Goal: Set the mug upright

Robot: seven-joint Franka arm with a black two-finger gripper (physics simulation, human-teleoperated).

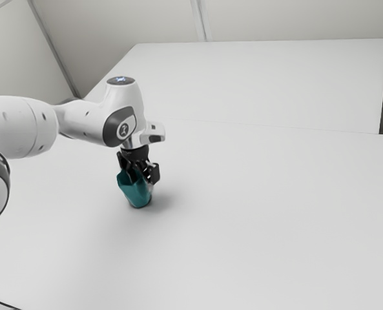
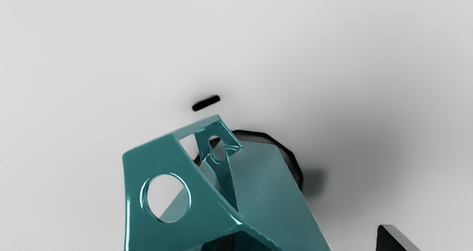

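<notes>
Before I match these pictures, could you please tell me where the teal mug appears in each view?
Exterior view: the teal mug is left of centre, directly below the hand.
Wrist view: the teal mug is seen close up, beside the black finger that stands outside it.
Shared landmark: that outer black finger, on the mug's right side in the exterior view.
</notes>
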